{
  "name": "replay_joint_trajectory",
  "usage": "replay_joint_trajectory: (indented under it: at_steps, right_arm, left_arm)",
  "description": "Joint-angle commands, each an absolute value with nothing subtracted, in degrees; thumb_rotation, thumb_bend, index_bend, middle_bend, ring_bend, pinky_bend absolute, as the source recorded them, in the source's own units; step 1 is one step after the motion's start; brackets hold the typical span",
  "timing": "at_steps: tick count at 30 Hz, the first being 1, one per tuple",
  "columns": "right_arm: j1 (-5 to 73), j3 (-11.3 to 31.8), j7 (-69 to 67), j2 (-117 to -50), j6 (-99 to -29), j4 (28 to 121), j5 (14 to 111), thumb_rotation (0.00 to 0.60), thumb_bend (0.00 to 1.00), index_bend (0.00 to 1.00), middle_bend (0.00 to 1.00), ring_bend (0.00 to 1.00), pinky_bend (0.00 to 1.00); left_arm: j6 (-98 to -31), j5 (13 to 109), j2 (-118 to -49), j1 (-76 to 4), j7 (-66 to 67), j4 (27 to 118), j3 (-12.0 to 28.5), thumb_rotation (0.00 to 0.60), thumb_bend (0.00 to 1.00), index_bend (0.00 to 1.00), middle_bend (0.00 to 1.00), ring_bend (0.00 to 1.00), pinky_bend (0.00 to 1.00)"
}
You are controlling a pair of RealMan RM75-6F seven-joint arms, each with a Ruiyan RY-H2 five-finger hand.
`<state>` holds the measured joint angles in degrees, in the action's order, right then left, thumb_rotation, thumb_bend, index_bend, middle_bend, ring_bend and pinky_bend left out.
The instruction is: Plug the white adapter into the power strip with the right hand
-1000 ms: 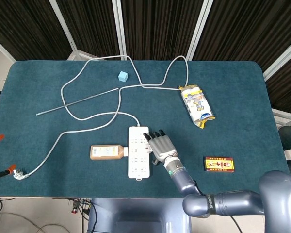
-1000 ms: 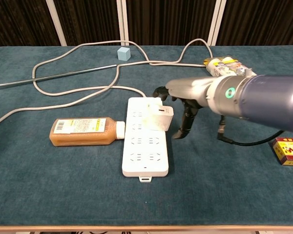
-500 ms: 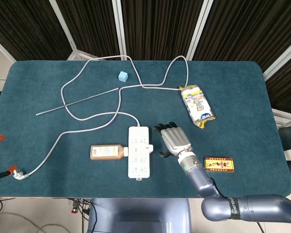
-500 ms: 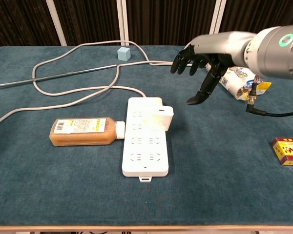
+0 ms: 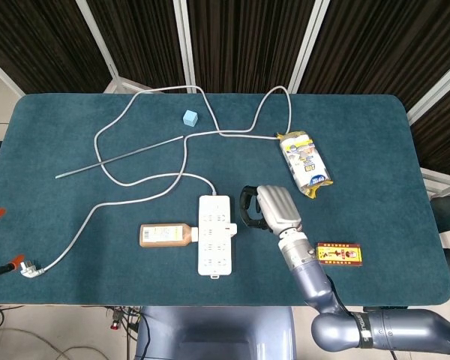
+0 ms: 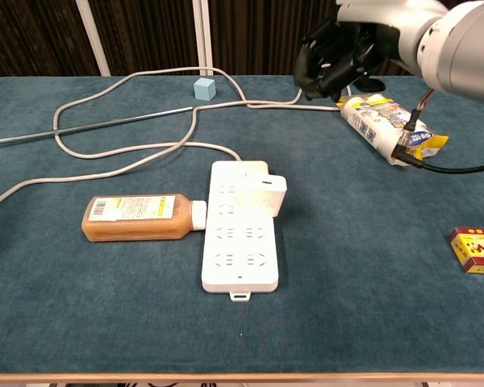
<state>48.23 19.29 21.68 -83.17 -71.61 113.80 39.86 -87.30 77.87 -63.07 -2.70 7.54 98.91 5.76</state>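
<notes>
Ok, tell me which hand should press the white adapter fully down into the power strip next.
Right. The right hand is in view, raised just right of the white adapter, which sits on the power strip. Its fingers are curled, holding nothing. The left hand shows only at the left edge of the head view.

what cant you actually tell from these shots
- Whether the white adapter has its prongs fully in the power strip: its own body hides them in both views.
- Most of the left hand: outside both views.
- Label text on the amber bottle: too small.
- Right hand palm: faces away in head view.
</notes>
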Motion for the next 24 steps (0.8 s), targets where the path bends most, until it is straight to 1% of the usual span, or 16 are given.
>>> replay_joint_trajectory:
  at_steps: [1,3,6,8,9,12,14,16,19,21,24]
  right_arm:
    - [47.25,20.21,19.52,-83.97,-71.76,112.89,40.09,0.6,0.61,0.76,0.62,0.7,0.96]
    - [47.02,20.48,18.66,-83.84,-70.96,112.45,39.56,0.6,0.61,0.78,0.66,0.73,0.97]
    - [46.8,20.78,18.43,-83.89,-71.14,111.79,39.11,0.6,0.61,0.9,0.75,0.82,1.0]
    - [46.58,20.88,18.57,-84.27,-71.98,111.39,38.96,0.6,0.64,0.98,0.81,0.88,1.0]
    - [46.46,20.99,18.51,-84.29,-72.04,111.53,38.58,0.6,0.67,0.99,0.84,0.9,1.0]
    - [46.11,21.72,17.46,-84.04,-71.02,112.64,36.28,0.6,0.75,1.0,0.87,0.93,1.0]
    - [45.84,22.6,15.6,-83.28,-68.49,114.11,33.45,0.6,0.78,1.0,0.88,0.94,1.0]
    - [45.74,23.86,13.35,-82.16,-65.3,115.27,30.63,0.6,0.79,1.0,0.88,0.95,1.0]
    - [45.9,24.59,11.52,-80.83,-61.71,115.83,28.64,0.6,0.79,1.0,0.89,0.95,1.0]
    - [46.56,23.96,12.4,-80.73,-61.25,115.45,28.91,0.6,0.79,1.0,0.89,0.95,1.0]
    - [47.57,22.76,14.16,-82.09,-62.6,114.89,30.09,0.6,0.79,1.0,0.89,0.95,1.0]
  left_arm:
    - [-87.21,77.87,-63.07,-2.72,7.61,98.95,5.71,0.6,0.09,0.2,0.0,0.0,0.0]
    - [-87.18,77.95,-63.09,-2.74,7.74,99.0,5.65,0.6,0.09,0.2,0.0,0.0,0.0]
    - [-87.12,77.93,-63.11,-2.74,7.77,99.0,5.62,0.6,0.09,0.2,0.0,0.0,0.0]
    - [-87.0,77.84,-63.09,-2.78,7.75,99.02,5.63,0.6,0.09,0.2,0.0,0.0,0.0]
    - [-86.92,77.79,-63.09,-2.81,7.76,99.02,5.63,0.6,0.09,0.2,0.0,0.0,0.0]
    - [-86.7,77.72,-63.13,-2.92,7.93,99.02,5.6,0.6,0.09,0.2,0.0,0.0,0.0]
    - [-86.42,77.81,-63.14,-3.01,8.0,99.07,5.46,0.6,0.09,0.2,0.0,0.0,0.0]
    - [-86.18,77.95,-63.03,-3.06,7.87,99.18,5.3,0.6,0.09,0.2,0.0,0.0,0.0]
    - [-86.26,78.09,-62.94,-3.02,7.76,99.21,5.26,0.6,0.09,0.2,0.0,0.0,0.0]
    - [-86.35,78.02,-62.98,-3.0,7.82,99.19,5.3,0.6,0.09,0.2,0.0,0.0,0.0]
    - [-86.18,78.0,-63.01,-3.08,7.92,99.2,5.25,0.6,0.09,0.2,0.0,0.0,0.0]
